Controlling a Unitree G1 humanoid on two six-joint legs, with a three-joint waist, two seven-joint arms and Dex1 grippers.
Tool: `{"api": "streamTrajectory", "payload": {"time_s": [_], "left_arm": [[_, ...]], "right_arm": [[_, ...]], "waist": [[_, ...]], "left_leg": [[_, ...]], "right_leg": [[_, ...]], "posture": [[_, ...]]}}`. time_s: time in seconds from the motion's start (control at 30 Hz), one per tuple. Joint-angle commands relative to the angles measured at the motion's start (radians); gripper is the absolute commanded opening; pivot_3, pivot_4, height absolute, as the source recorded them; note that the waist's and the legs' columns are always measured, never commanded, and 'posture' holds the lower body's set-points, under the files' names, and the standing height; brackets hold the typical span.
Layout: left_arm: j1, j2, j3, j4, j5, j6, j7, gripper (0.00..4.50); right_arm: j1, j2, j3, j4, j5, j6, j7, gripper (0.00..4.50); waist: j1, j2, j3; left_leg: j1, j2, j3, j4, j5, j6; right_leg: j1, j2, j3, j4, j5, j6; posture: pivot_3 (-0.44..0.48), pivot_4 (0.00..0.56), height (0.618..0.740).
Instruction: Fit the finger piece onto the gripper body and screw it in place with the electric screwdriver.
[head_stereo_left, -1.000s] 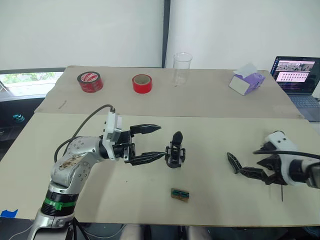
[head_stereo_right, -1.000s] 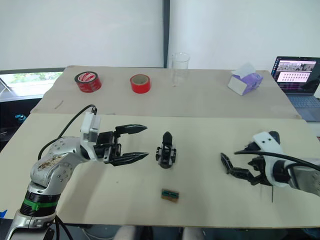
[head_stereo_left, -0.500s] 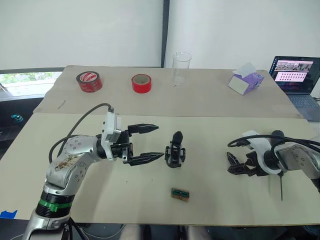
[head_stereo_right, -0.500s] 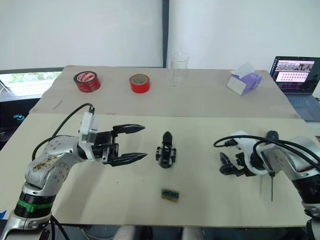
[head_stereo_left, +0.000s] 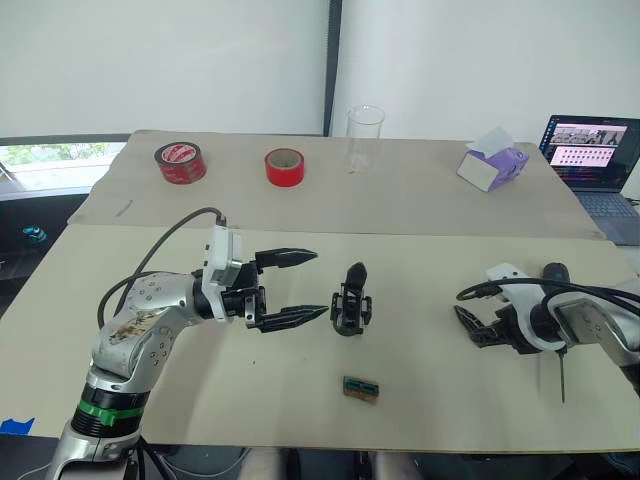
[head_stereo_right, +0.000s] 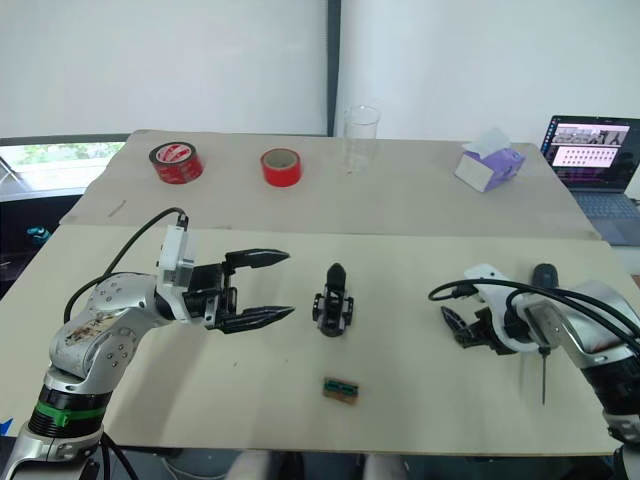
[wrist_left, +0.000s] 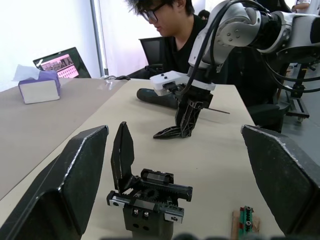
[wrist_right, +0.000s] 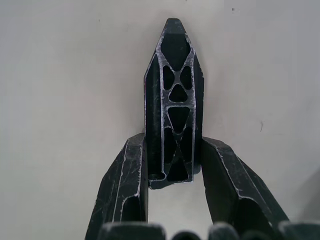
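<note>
The finger piece, a black ribbed wedge, lies flat on the beige table with its wide end between the two fingers of my right gripper, which is shut on it; it is at the table's right side. The gripper body stands mid-table, its pointed finger up. My left gripper hovers open just left of it, fingertips close to it without touching. The electric screwdriver lies behind my right wrist, its thin bit pointing toward the front edge.
A small green-brown flat piece lies near the front edge. Two red tape rolls, a clear cup, a tissue box and a laptop sit at the back. A person sits beyond the table's right end.
My right gripper swung in over the finger piece, lowered its fingers around it and closed on its wide end. The left gripper has stayed open beside the gripper body.
</note>
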Motion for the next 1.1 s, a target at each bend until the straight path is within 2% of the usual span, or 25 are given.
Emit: {"api": "streamTrajectory", "payload": {"time_s": [0.03, 0.17, 0.23, 0.3, 0.43, 0.53, 0.83, 0.97, 1.1], "left_arm": [[-0.032, -0.041, 0.052, -0.014, -0.065, 0.050, 0.100, 4.50], [-0.130, -0.192, 0.078, 0.037, -0.105, 0.106, 0.326, 4.50], [-0.192, -0.269, 0.066, 0.097, -0.056, 0.106, 0.425, 4.50], [-0.245, -0.340, 0.076, 0.147, -0.065, 0.117, 0.497, 4.50], [-0.325, -0.436, 0.078, 0.195, -0.099, 0.115, 0.542, 4.50], [-0.351, -0.468, 0.067, 0.216, -0.107, 0.134, 0.539, 4.50], [-0.352, -0.527, 0.042, 0.209, -0.099, 0.113, 0.529, 4.50], [-0.341, -0.540, 0.042, 0.209, -0.093, 0.113, 0.533, 3.34], [-0.329, -0.548, 0.036, 0.203, -0.095, 0.118, 0.534, 1.33]], "right_arm": [[0.043, 0.036, -0.201, -0.131, -0.041, -0.204, -0.041, 1.10], [0.003, 0.246, -0.276, -0.323, -0.081, -0.402, -0.199, 1.10], [-0.017, 0.313, -0.208, -0.405, -0.179, -0.494, -0.283, 1.10], [-0.038, 0.345, -0.117, -0.454, -0.275, -0.559, -0.331, 1.10], [-0.084, 0.398, 0.003, -0.470, -0.396, -0.679, -0.363, 1.10], [-0.095, 0.430, 0.062, -0.460, -0.442, -0.721, -0.350, 1.10], [-0.104, 0.463, 0.108, -0.429, -0.523, -0.769, -0.310, 1.10], [-0.106, 0.472, 0.097, -0.426, -0.541, -0.766, -0.296, 1.10], [-0.114, 0.474, 0.094, -0.426, -0.555, -0.774, -0.276, 1.10]], "waist": [[0.000, 0.001, 0.000], [-0.001, 0.000, 0.001], [-0.001, 0.000, 0.001], [0.001, 0.000, 0.001], [-0.002, 0.000, 0.001], [-0.002, 0.000, 0.001], [-0.004, 0.000, 0.001], [-0.004, 0.000, 0.001], [-0.004, 0.000, 0.001]], "left_leg": [[0.000, 0.000, 0.000, 0.000, 0.000, 0.000], [0.001, 0.001, 0.000, -0.001, 0.002, -0.004], [0.000, 0.001, -0.001, -0.001, 0.004, -0.006], [0.001, 0.002, -0.001, -0.001, 0.004, -0.007], [0.000, 0.001, -0.001, -0.001, 0.004, -0.007], [0.000, 0.001, 0.000, -0.001, 0.004, -0.006], [0.000, 0.001, -0.001, -0.001, 0.005, -0.007], [0.000, 0.001, -0.001, -0.001, 0.005, -0.007], [0.000, 0.001, -0.001, -0.001, 0.005, -0.007]], "right_leg": [[0.000, 0.000, 0.001, 0.000, 0.000, 0.000], [0.000, 0.003, 0.001, 0.001, 0.000, 0.001], [0.000, 0.006, 0.005, 0.001, 0.000, 0.002], [0.000, 0.009, 0.008, 0.001, 0.000, 0.002], [-0.001, 0.010, 0.010, 0.000, 0.000, 0.001], [-0.001, 0.010, 0.010, 0.000, 0.000, 0.001], [0.000, 0.012, 0.011, 0.000, 0.000, 0.001], [0.000, 0.012, 0.011, 0.000, 0.000, 0.001], [0.000, 0.012, 0.011, 0.000, 0.000, 0.001]], "posture": [[0.000, 0.150, 0.740], [0.000, 0.150, 0.740], [0.000, 0.150, 0.740], [0.000, 0.150, 0.740], [0.000, 0.150, 0.740], [0.000, 0.150, 0.740], [0.000, 0.150, 0.740], [0.000, 0.150, 0.740], [0.000, 0.150, 0.740]]}}
